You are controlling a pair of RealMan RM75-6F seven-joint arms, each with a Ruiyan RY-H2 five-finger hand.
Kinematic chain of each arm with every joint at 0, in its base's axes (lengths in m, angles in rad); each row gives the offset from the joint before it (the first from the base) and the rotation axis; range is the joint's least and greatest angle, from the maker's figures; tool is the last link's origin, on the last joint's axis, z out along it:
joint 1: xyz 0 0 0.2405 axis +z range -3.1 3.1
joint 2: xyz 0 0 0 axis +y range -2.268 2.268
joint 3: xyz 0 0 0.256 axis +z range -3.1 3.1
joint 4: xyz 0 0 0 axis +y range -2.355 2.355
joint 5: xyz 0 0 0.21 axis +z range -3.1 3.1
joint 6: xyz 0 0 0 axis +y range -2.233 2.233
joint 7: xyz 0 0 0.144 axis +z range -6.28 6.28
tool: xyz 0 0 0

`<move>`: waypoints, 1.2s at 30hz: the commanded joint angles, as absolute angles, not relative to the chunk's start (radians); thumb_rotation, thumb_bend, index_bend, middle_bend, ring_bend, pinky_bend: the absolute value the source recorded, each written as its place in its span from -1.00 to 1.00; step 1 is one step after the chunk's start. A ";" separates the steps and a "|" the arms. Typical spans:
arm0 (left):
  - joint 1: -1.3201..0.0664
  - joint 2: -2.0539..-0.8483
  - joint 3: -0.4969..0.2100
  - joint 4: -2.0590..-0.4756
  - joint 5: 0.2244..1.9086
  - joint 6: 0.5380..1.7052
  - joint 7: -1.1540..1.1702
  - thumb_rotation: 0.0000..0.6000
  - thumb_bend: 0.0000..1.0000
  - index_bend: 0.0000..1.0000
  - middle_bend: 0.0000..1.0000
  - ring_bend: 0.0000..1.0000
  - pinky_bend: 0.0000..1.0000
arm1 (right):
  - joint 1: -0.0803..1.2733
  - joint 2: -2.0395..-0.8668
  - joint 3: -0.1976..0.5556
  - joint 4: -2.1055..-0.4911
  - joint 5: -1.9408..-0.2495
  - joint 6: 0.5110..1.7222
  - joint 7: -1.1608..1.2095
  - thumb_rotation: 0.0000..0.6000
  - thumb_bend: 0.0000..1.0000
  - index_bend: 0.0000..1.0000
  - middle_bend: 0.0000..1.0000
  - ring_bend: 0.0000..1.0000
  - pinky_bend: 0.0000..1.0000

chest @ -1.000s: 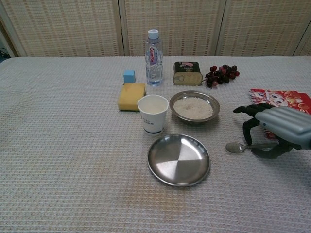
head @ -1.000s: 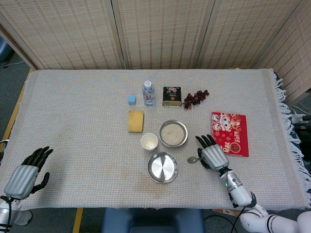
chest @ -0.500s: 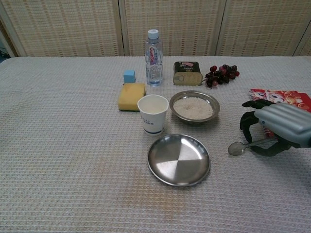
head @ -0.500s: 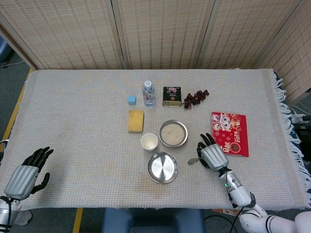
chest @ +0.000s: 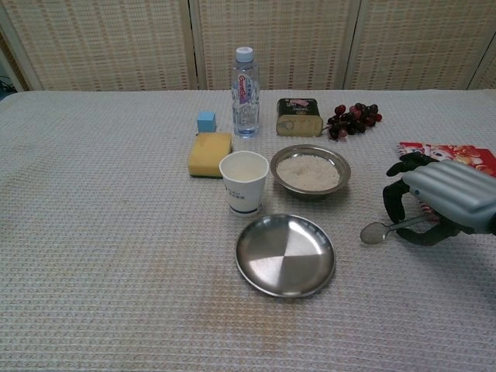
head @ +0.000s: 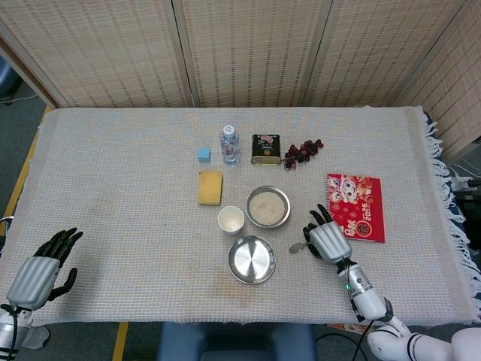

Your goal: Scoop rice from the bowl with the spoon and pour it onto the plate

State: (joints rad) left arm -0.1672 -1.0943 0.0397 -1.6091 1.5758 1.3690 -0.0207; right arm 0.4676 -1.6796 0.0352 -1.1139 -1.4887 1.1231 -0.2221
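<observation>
The empty steel plate sits on the desk before the rice-filled bowl. To their right, the right hand has its fingers wrapped on the spoon, still down at table level. The left hand rests idle, fingers apart.

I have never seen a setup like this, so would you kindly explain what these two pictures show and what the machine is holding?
This is a two-armed robot with human-like hands, at a cloth-covered table. One picture looks down from its head, the other looks forward from its chest. The right hand grips a spoon by the handle, its scoop pointing toward the middle of the table. The left hand holds nothing, fingers apart, at the table's near corner. In the middle lie a bowl of rice, an empty metal plate and a paper cup. Behind them are a sponge, a blue cube, a water bottle, a tin and grapes; a red booklet lies to the right.
</observation>
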 commanded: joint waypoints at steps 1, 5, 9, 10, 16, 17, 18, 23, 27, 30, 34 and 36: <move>-0.167 -1.095 0.040 -1.609 1.575 1.368 -0.020 1.00 0.07 -1.00 -1.00 -0.99 -0.61 | 0.468 -1.681 0.034 -1.111 -1.487 1.121 -0.226 1.00 -0.37 0.89 0.13 -0.68 -0.88; -0.167 -1.095 0.039 -1.609 1.575 1.369 -0.020 1.00 0.07 -1.00 -1.00 -0.99 -0.61 | 0.468 -1.681 0.034 -1.111 -1.486 1.119 -0.227 1.00 -0.37 0.91 0.16 -0.66 -0.88; -0.169 -1.095 0.039 -1.608 1.574 1.366 -0.019 1.00 0.07 -1.00 -1.00 -0.99 -0.61 | 0.471 -1.675 0.036 -1.117 -1.480 1.111 -0.237 1.00 -0.32 0.94 0.17 -0.64 -0.88; -0.169 -1.096 0.039 -1.608 1.573 1.365 -0.019 1.00 0.07 -1.00 -1.00 -0.99 -0.61 | 0.471 -1.673 0.037 -1.120 -1.478 1.109 -0.239 1.00 -0.30 0.94 0.17 -0.64 -0.88; -0.170 -1.096 0.038 -1.608 1.572 1.364 -0.020 1.00 0.07 -1.00 -1.00 -0.99 -0.61 | 0.475 -1.660 0.040 -1.137 -1.464 1.091 -0.246 1.00 -0.22 0.95 0.18 -0.63 -0.88; -0.170 -1.096 0.038 -1.608 1.572 1.364 -0.020 1.00 0.07 -1.00 -1.00 -0.99 -0.61 | 0.476 -1.654 0.042 -1.144 -1.460 1.086 -0.244 1.00 -0.21 0.95 0.18 -0.63 -0.88; -0.170 -1.096 0.039 -1.608 1.572 1.364 -0.021 1.00 0.07 -1.00 -1.00 -0.99 -0.61 | 0.476 -1.649 0.043 -1.153 -1.456 1.083 -0.240 1.00 -0.21 0.95 0.18 -0.63 -0.88; -0.170 -1.096 0.039 -1.607 1.573 1.364 -0.022 1.00 0.07 -1.00 -1.00 -0.99 -0.61 | 0.481 -1.586 0.066 -1.235 -1.433 1.074 -0.225 1.00 -0.20 0.95 0.18 -0.63 -0.88; -0.170 -1.095 0.041 -1.609 1.578 1.366 -0.024 1.00 0.07 -1.00 -1.00 -0.99 -0.61 | 0.493 -1.512 0.096 -1.318 -1.409 1.070 -0.259 1.00 -0.20 0.95 0.18 -0.63 -0.88; -0.169 -1.094 0.042 -1.610 1.582 1.369 -0.025 1.00 0.07 -1.00 -1.00 -0.99 -0.61 | 0.509 -1.462 0.131 -1.378 -1.384 1.074 -0.325 1.00 -0.20 0.95 0.18 -0.63 -0.88; -0.169 -1.095 0.044 -1.611 1.586 1.369 -0.020 1.00 0.07 -1.00 -1.00 -0.99 -0.61 | 0.554 -1.415 0.187 -1.449 -1.339 1.051 -0.411 1.00 -0.20 0.95 0.18 -0.63 -0.88; -0.170 -1.095 0.046 -1.612 1.590 1.368 -0.020 1.00 0.07 -1.00 -1.00 -0.99 -0.61 | 0.587 -1.397 0.215 -1.475 -1.304 1.026 -0.485 1.00 -0.20 0.95 0.18 -0.63 -0.88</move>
State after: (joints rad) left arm -0.1696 -1.0952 0.0462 -1.6115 1.5899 1.3684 -0.0197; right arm 0.5487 -1.4241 0.1765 -1.4362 -1.3449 1.0519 -0.4179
